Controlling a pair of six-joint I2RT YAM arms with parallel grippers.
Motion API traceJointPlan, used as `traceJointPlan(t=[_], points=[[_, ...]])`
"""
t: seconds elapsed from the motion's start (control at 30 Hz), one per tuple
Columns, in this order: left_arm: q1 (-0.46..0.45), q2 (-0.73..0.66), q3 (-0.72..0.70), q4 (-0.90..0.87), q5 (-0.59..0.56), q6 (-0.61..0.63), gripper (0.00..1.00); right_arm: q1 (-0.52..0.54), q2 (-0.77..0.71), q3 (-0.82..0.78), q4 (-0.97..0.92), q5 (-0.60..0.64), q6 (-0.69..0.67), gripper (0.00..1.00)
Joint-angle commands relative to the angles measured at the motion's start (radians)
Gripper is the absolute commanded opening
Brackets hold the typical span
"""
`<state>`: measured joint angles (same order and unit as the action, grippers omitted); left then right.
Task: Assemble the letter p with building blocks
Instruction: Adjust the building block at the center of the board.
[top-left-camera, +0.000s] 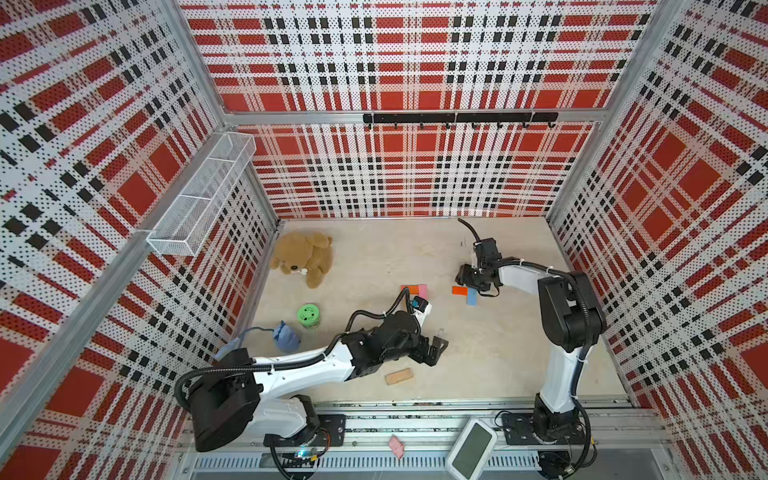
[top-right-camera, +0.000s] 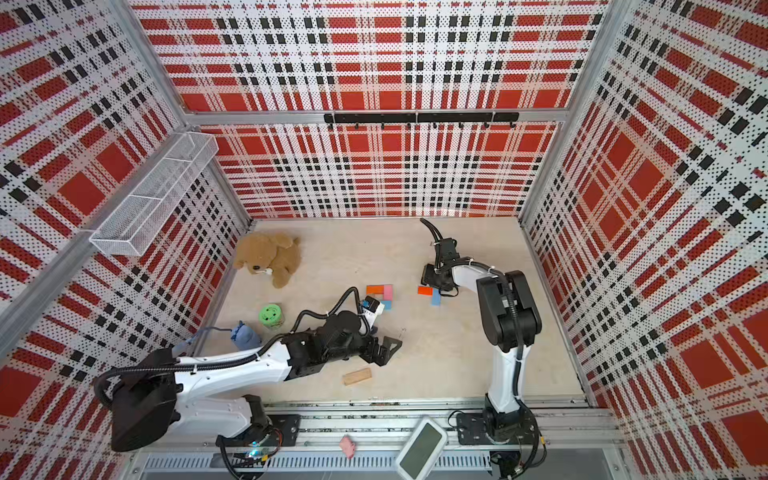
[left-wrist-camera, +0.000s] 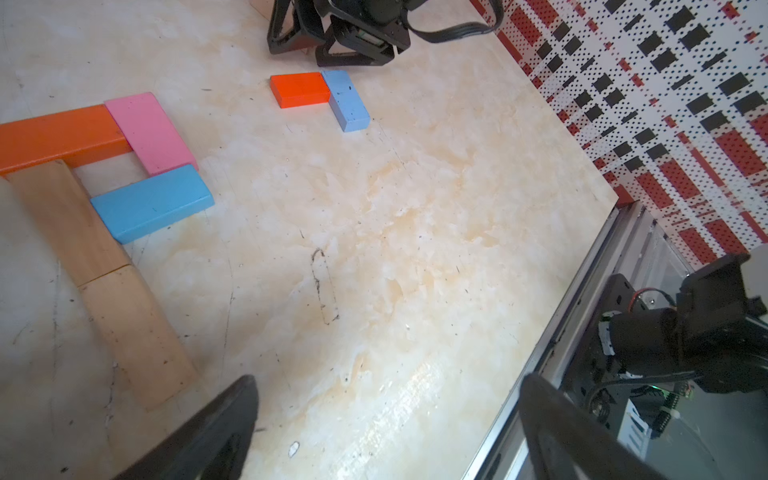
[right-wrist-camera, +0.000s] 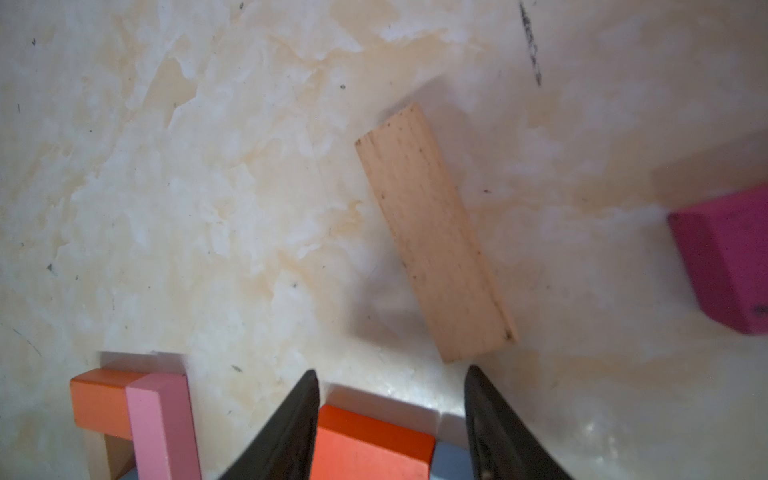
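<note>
My left wrist camera shows the letter best. A long orange wooden brick (left-wrist-camera: 58, 137) lies across the top and a light pink brick (left-wrist-camera: 149, 133) runs down the side. A light blue brick (left-wrist-camera: 151, 203) closes the loop, and two plain tan wooden bricks (left-wrist-camera: 68, 220) lie end to end as the stem. In both top views the left arm covers that stem, so I see only the coloured part. The left gripper (left-wrist-camera: 388, 378) hangs over bare table near the letter, jaws wide apart, holding nothing.

The right wrist camera shows what the right arm hides from above: a flat tan wooden brick (right-wrist-camera: 432, 232) and a magenta brick (right-wrist-camera: 723, 262), apart from each other. The right gripper (right-wrist-camera: 390, 374) has its jaws partly apart, clamped on nothing. A short orange-red brick (right-wrist-camera: 370, 444) shows between its fingers, short of the tips. It touches a second light blue brick (left-wrist-camera: 345, 99) at a right angle. Only the top views show a loose tan brick (top-left-camera: 399, 376) near the front edge, beside the left arm.

The cream marbled tabletop (top-left-camera: 498, 353) is scuffed. Around it stand red, black and white plaid perforated walls (top-left-camera: 415, 62). A white wire mesh basket (top-left-camera: 203, 195) hangs on the left wall and a black hook rail (top-left-camera: 459, 117) on the back wall. A brown teddy bear (top-left-camera: 303, 257), a green cylinder toy (top-left-camera: 308, 316) and a blue cloth pouch (top-left-camera: 286, 336) sit on the left side.
</note>
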<state>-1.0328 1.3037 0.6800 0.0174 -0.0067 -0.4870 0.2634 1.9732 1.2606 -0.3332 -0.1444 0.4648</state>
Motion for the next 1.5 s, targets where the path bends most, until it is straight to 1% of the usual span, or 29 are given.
traceJointPlan(t=[0.0, 1.47], points=[[0.005, -0.011, 0.026, 0.004, -0.004, 0.011, 0.99, 0.007, 0.021, 0.015, -0.008, 0.006, -0.009, 0.58], [0.005, -0.03, 0.023, 0.0, -0.014, 0.016, 0.99, 0.025, -0.033, -0.05, -0.03, -0.001, 0.019, 0.58]])
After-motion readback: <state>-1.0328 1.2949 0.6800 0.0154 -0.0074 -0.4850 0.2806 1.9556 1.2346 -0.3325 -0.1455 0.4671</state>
